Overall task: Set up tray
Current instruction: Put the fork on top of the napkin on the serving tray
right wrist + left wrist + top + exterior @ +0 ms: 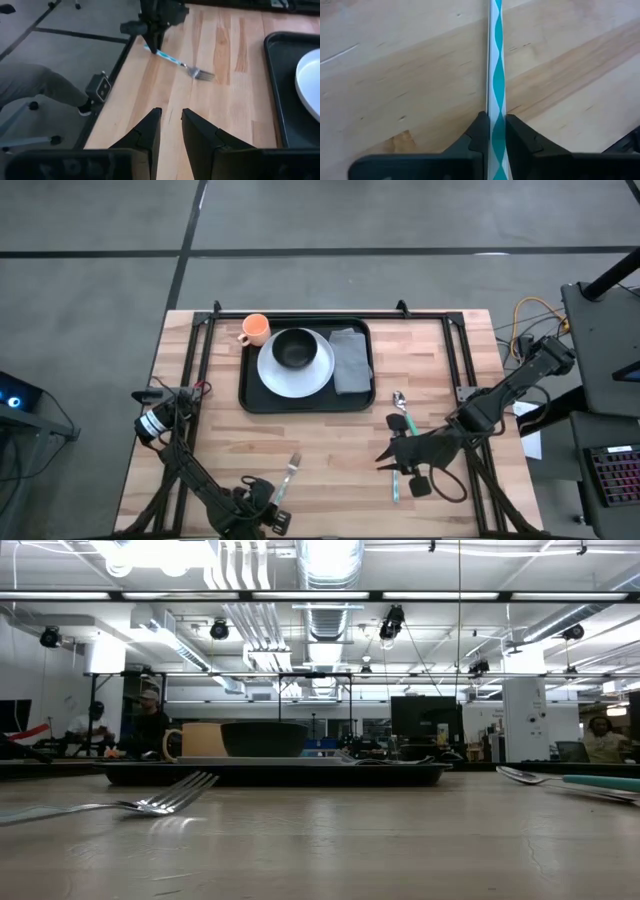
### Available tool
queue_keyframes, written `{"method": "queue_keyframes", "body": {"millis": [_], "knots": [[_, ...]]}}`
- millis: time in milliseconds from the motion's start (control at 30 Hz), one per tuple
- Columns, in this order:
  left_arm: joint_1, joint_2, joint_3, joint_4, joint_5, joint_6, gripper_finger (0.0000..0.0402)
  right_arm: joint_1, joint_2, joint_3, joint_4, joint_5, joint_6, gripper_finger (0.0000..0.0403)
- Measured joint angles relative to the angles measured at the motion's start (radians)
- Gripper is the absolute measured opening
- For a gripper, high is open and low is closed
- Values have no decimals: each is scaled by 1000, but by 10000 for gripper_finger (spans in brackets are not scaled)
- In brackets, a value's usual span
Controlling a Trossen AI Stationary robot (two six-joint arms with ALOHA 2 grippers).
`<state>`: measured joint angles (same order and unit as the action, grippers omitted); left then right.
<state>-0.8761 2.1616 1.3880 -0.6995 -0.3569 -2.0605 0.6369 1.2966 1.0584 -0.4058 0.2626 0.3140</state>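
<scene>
Your tray sits at the desk's far middle, already carrying the plate, bowl, napkin and orange cup. Cutlery remains outside: the left gripper has its jaws clamped on the fork's handle; the spoon lies beside the right gripper, jaws narrowly parted, empty.

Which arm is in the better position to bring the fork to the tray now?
Left. Its claw is already shut on the fork handle near the table's front edge. The right claw is over bare wood, holding nothing, farther from the fork than from the tray.
</scene>
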Motion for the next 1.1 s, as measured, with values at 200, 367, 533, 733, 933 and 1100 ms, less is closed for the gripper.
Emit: {"method": "queue_keyframes", "body": {"millis": [200,367,533,733,933,1100], "knots": [[1,1,14,-28,-3,8,22,0,0,30,1,0,-15,68],[-2,8,130,-295,-128,30,22,1,0,0,3,129,89,68],[4,18,275,-572,-237,48,22,1,4,-72,132,306,154,88],[23,18,308,-629,-261,116,22,0,3,-98,181,317,180,137],[21,14,297,-638,-378,143,21,2,24,-141,341,388,193,153],[21,9,298,-645,-600,203,21,-2,96,-245,722,503,110,164]]}}
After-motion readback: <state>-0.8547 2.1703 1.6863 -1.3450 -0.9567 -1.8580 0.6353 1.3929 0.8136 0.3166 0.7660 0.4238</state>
